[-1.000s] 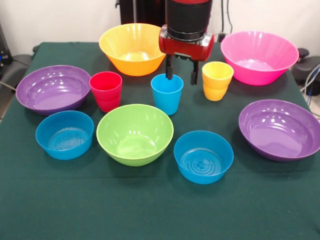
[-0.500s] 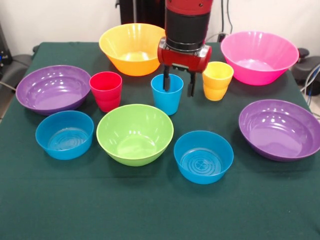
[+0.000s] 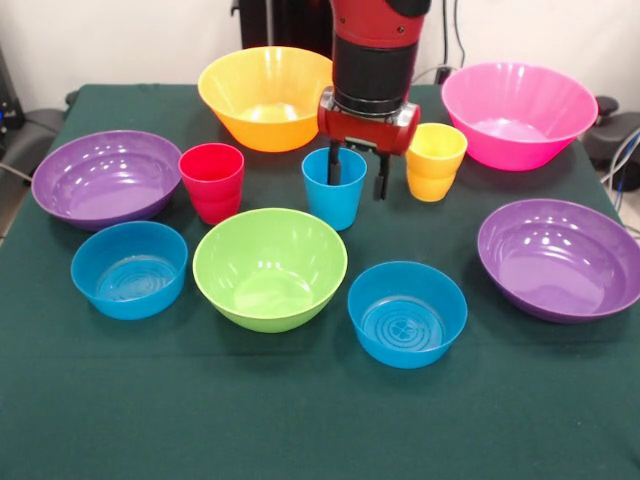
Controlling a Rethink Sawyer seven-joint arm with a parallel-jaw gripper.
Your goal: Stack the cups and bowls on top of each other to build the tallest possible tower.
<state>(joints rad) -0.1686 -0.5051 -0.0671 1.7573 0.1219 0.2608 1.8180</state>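
Observation:
The blue cup (image 3: 333,197) stands upright mid-table, with the red cup (image 3: 211,182) to its left and the yellow-orange cup (image 3: 434,162) to its right. My gripper (image 3: 357,188) hangs open over the blue cup's right rim. One finger (image 3: 335,168) dips inside the cup and the other sits outside, between the blue and yellow cups. All bowls lie singly: two small blue ones (image 3: 129,268) (image 3: 407,313), a lime green one (image 3: 270,268), two purple ones (image 3: 105,177) (image 3: 558,258), an orange-yellow one (image 3: 262,95) and a pink one (image 3: 517,112). No tower stands.
A dark green cloth (image 3: 300,420) covers the table. Cables and dark equipment sit beyond the table's far corners.
The gripper has come down and shifted slightly left, so its fingers now straddle the blue cup's right wall. No cup or bowl has moved.

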